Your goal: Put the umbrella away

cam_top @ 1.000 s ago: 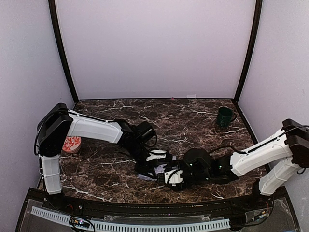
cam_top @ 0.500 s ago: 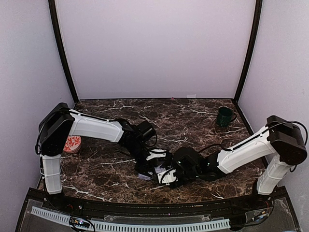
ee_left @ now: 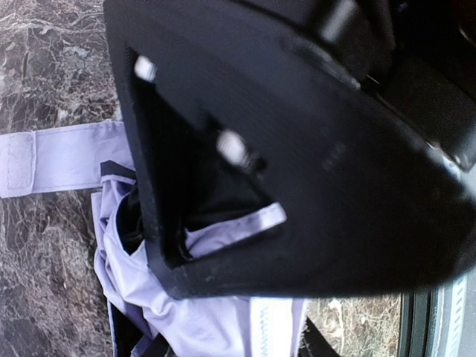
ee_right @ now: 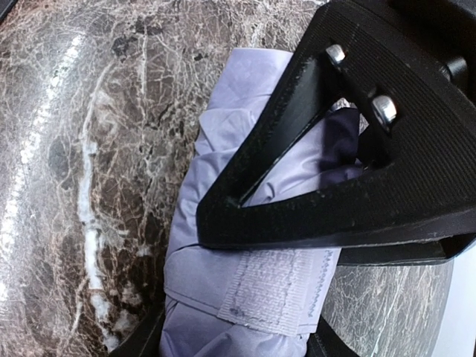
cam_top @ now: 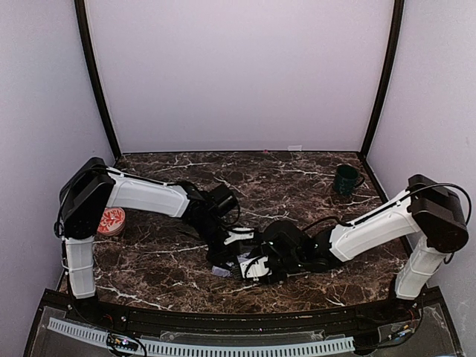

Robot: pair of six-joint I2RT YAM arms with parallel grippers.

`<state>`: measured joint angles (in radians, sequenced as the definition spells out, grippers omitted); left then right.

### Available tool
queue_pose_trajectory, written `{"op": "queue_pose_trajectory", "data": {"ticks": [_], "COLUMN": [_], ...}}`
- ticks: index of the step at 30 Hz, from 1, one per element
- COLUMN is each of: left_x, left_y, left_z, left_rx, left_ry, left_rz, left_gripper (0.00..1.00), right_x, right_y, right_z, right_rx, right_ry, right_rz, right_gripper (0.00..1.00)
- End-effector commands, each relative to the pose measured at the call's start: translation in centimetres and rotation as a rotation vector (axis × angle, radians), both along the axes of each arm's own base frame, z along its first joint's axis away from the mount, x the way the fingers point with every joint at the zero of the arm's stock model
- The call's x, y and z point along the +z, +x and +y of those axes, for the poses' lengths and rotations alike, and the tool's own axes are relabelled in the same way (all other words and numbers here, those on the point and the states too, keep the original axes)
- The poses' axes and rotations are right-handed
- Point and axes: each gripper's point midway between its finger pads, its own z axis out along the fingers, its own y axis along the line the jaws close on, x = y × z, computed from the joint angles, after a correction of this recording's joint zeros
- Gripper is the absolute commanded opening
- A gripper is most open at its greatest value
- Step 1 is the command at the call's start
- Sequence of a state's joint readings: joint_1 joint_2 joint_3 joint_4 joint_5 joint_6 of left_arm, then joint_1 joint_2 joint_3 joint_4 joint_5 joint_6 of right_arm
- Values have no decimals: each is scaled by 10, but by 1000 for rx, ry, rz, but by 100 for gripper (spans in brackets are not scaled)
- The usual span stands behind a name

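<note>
The umbrella [cam_top: 219, 271] is a folded pale lavender bundle lying at the table's front centre, mostly hidden under both grippers in the top view. In the left wrist view its fabric [ee_left: 197, 320] sits between my left gripper's [ee_left: 223, 343] finger tips, and its strap [ee_left: 52, 158] lies flat to the left. The other arm's black finger fills most of that view. In the right wrist view the bundle [ee_right: 223, 186] carries a velcro patch [ee_right: 274, 291] and sits between my right gripper's [ee_right: 232, 346] finger tips. Both grippers [cam_top: 238, 241] [cam_top: 257, 266] meet over the umbrella.
A dark green mug [cam_top: 345, 179] stands at the back right. A red-and-white round dish [cam_top: 111, 221] sits at the far left beside the left arm. Pale walls close in the marble table [cam_top: 297, 178] on three sides.
My right gripper has slid left along the table front, closing up against the left gripper over the umbrella. The left arm has barely moved.
</note>
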<state>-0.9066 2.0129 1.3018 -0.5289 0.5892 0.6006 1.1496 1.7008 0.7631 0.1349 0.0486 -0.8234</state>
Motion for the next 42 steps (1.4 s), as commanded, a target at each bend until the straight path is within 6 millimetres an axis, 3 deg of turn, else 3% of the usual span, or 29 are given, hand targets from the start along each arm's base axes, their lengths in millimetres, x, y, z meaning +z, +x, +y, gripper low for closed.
{"op": "queue_pose_trajectory", "data": {"ticks": [1, 5, 9, 13, 17, 22, 24, 28, 30, 35, 42], "left_x": [-58, -42, -32, -37, -41, -31, -32, -38, -39, -38, -40], "left_y": [-55, -42, -32, -30, -20, 3, 8, 1, -1, -7, -8], "left_z": [76, 67, 63, 68, 72, 54, 51, 55, 57, 58, 62], "left_rx": [-116, -85, -68, -56, -9, 84, 109, 101, 97, 76, 63], "left_ry": [328, 255, 209, 239, 262, 168, 150, 167, 176, 168, 185], "left_rz": [126, 79, 41, 39, 5, -84, -103, -71, -67, -42, -41], "left_gripper": [42, 54, 54, 53, 59, 66, 64, 40, 29, 20, 15], "right_x": [-21, -20, -20, -17, -13, -14, -14, -11, -10, -5, -6], "right_y": [14, 8, 4, 1, -3, -7, -9, -10, -9, -6, -2], "right_z": [-29, -27, -27, -28, -26, -25, -25, -24, -24, -24, -21], "right_rx": [-57, -49, -51, -47, -46, -58, -57, -58, -60, -85, -106], "right_ry": [-138, -130, -123, -114, -83, -58, -52, -32, -29, -6, 14], "right_rz": [28, 69, 98, 101, 123, 160, 168, 173, 168, 153, 149], "right_gripper": [3, 0, 0, 0, 0, 0, 0, 0, 9, 45, 58]}}
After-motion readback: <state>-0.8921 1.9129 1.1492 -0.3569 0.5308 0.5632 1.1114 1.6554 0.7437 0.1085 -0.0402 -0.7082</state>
